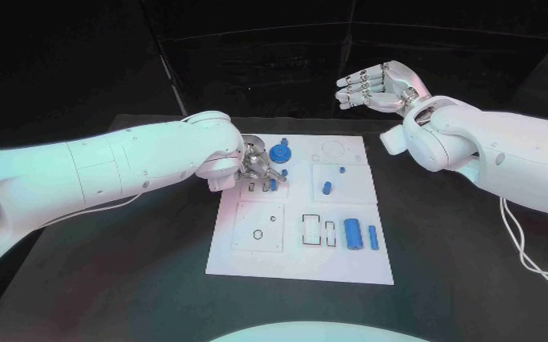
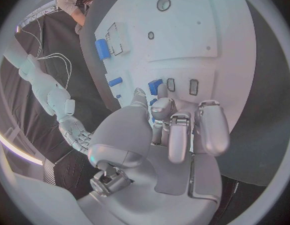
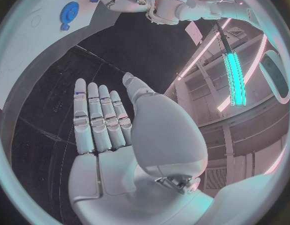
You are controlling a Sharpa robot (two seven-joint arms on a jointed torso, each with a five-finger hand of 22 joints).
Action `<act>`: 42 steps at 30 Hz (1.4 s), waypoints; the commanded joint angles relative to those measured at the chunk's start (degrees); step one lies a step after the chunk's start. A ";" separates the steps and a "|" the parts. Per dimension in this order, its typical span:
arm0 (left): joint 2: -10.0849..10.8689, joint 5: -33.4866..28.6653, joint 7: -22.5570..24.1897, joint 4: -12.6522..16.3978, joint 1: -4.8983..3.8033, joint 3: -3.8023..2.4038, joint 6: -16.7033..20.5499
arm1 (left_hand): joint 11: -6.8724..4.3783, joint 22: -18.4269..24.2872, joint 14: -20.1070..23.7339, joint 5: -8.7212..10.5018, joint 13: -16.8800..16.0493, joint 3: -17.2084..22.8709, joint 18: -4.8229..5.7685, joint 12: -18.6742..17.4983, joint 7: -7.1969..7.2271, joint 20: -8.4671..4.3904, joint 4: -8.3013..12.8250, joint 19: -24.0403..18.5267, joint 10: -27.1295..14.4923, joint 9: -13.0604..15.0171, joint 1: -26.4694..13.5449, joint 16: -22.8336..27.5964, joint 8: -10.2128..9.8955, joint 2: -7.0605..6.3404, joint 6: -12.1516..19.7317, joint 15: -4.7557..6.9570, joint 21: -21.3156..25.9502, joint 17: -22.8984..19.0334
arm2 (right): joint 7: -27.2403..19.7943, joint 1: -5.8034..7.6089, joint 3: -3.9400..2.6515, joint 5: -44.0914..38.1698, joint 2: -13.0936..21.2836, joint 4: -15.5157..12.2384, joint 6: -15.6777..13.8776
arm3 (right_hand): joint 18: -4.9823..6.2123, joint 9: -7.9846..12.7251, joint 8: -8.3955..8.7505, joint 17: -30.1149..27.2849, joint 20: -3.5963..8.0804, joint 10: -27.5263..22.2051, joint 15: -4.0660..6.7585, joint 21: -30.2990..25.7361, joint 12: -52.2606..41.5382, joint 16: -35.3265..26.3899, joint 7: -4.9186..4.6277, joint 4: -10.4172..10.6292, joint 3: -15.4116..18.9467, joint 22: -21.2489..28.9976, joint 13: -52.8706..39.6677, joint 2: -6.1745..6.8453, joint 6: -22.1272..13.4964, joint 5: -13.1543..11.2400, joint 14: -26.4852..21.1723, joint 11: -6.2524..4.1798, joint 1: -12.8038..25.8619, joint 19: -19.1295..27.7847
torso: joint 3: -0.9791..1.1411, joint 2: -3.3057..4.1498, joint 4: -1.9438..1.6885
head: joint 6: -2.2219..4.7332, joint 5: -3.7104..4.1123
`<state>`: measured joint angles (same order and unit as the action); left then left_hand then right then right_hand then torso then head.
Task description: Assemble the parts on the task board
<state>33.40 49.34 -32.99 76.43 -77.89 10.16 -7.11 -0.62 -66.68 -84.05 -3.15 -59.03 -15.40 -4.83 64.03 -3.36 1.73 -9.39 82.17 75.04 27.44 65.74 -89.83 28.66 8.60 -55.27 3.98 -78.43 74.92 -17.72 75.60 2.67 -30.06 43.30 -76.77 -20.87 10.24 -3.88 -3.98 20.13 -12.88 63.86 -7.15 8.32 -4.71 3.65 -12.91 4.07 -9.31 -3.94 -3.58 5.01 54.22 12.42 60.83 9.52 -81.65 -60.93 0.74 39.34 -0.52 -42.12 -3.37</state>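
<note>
The white task board (image 1: 299, 256) lies in the middle of the table. My left hand (image 1: 258, 165) reaches down toward its upper left section, beside a blue gear (image 1: 282, 153). In the left wrist view, the left hand (image 2: 164, 130) hovers above a small blue part (image 2: 155, 86), right at a row of narrow slots (image 2: 193, 87). My right hand (image 1: 372, 87) is raised above the table's far right, fingers close together, holding nothing. The right wrist view shows the right hand (image 3: 100, 122) partly curled and empty, with the board (image 3: 26, 40) and the gear (image 3: 70, 10) far off.
More blue parts rest on the board: a short peg (image 1: 327, 188) in the middle right, a thick cylinder (image 1: 353, 233) and a thin bar (image 1: 372, 237) lower right. Rectangular cut-outs (image 1: 310, 229) sit left of the cylinder. Black table surrounds the board.
</note>
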 commanded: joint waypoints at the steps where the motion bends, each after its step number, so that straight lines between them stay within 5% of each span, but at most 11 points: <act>1: -0.13 0.30 -0.44 -0.09 -0.09 -0.02 -1.31 | -0.15 -0.04 -5.95 0.28 -0.04 0.07 0.54 0.33 -0.06 0.04 0.54 0.45 -0.36 0.20 0.84 -0.17 0.44 -0.03 0.35 0.44 -0.34 15.08 | -0.64 0.13 -0.04 0.21 0.05 -0.11 -0.01 | 0.18 0.00 0.17 -0.11 0.05 -0.04 0.16 -0.40 -0.30 0.02 -0.25 -0.02 0.37 -0.07 0.02 -0.50 -0.22 0.18 0.42 -0.10 -0.11 -0.33 | -0.04 0.00 0.02 | -0.08 0.06; 26: -1.08 0.31 -0.58 -1.06 -0.07 -0.01 -2.84 | -0.43 -1.10 -5.95 0.22 -0.36 4.28 0.69 0.69 0.22 -0.15 4.33 0.70 -0.34 2.03 4.99 -0.17 1.84 1.73 1.50 0.66 -0.84 15.08 | -0.13 0.12 -0.04 0.21 -0.18 -0.12 0.84 | 0.15 0.02 0.20 -1.83 0.00 -0.20 0.09 -0.61 -0.33 0.00 -0.30 0.08 0.56 -0.06 0.03 -0.76 -0.27 0.38 0.59 -0.04 0.10 -0.34 | -0.03 -0.01 -0.01 | -0.62 0.35; 35: -1.19 0.31 -0.60 -1.09 -0.07 -0.01 -3.08 | -0.64 -1.20 -5.95 0.19 -0.26 6.65 0.70 0.55 0.44 -0.32 6.49 0.67 -0.50 2.37 6.87 -0.17 1.87 1.63 1.99 0.85 -0.87 15.08 | 0.05 0.12 -0.04 0.21 -0.35 -0.02 1.23 | 0.14 0.02 0.22 -2.41 -0.04 -0.29 0.04 -0.70 -0.33 0.00 -0.34 0.16 0.68 -0.06 0.03 -0.83 -0.33 0.41 0.57 0.00 0.25 -0.30 | -0.05 -0.01 -0.10 | -0.75 0.37; 42: -1.09 0.26 -0.52 -0.99 -0.07 -0.01 -3.00 | -0.90 -1.19 -5.95 0.07 0.07 11.73 0.67 0.00 0.59 -0.59 9.53 0.60 -0.96 2.09 9.66 -0.17 0.96 2.87 2.83 1.11 -0.81 15.08 | 0.09 0.12 -0.04 0.21 -0.51 0.09 1.47 | 0.14 0.02 0.22 -2.69 -0.06 -0.31 0.02 -0.75 -0.35 0.02 -0.35 0.23 0.74 -0.05 0.02 -0.91 -0.35 0.44 0.59 0.01 0.36 -0.29 | -0.05 0.00 -0.06 | -0.70 0.27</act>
<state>32.28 49.37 -33.08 75.41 -78.03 10.06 -9.43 -1.32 -67.82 -84.03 -2.99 -58.99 -4.30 -4.83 64.35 -2.86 1.54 -0.26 82.74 74.28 29.66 74.31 -89.83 29.73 10.79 -52.88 4.78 -79.02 74.91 -17.43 75.59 2.67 -30.04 42.87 -76.67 -20.10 10.23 -3.88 -3.98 17.49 -12.89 63.86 -6.95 7.97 -4.67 3.65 -13.12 4.31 -8.76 -3.95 -3.59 4.48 54.02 12.65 61.03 9.52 -81.12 -60.93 0.70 39.33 -0.60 -42.86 -3.09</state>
